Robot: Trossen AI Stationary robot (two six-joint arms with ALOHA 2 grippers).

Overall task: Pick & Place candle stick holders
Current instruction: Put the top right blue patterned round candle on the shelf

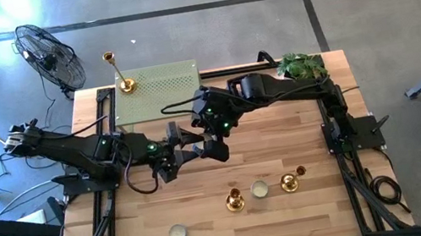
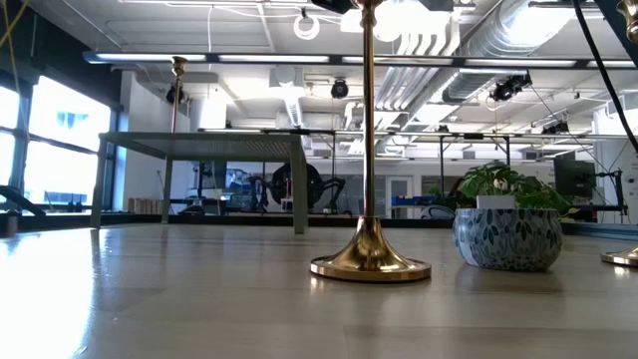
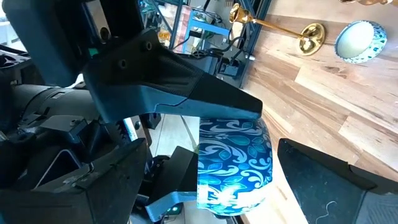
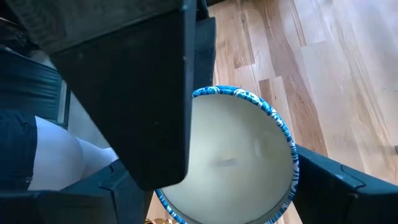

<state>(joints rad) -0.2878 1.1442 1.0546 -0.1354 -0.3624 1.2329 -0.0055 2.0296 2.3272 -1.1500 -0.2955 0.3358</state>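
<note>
1. High view: the left hand (image 1: 172,154) and the right hand (image 1: 213,141) meet fingertip to fingertip over the middle of the wooden tabletop (image 1: 298,129). What lies between them is hidden here. One tall shiny gold-brass candle stick holder (image 1: 126,84) stands on a pale green perforated metal stand (image 1: 167,87), well beyond the left hand. Two more tall gold-brass holders (image 1: 235,201) (image 1: 290,182) stand on the near side of the right hand, well apart from it. A small pale round bowl (image 1: 259,189) sits between them, and a second bowl (image 1: 178,233) lies nearer the left hand's side. A leafy green potted plant (image 1: 302,64) sits behind the right arm.

2. Low view: neither hand shows. The three holders are all upright: one centre (image 2: 369,261), one on the stand (image 2: 177,70), and one base at the edge (image 2: 623,257).

3. Left wrist view: the left hand's fingers (image 3: 323,180) grasp a blue-and-white patterned ceramic bowl (image 3: 233,168).

4. Right wrist view: the right hand's fingers (image 4: 342,180) press the same bowl's rim (image 4: 230,155) from the other side.

5. Step, as I judge it: a bowl is being passed between the hands, and no holder is held. One holder seems placed and two remain. Next, one hand must let go of the bowl, and a freed hand must reach a holder's thin stem.

6. Count: three holders, three bowls, one plant, one stand.
</note>
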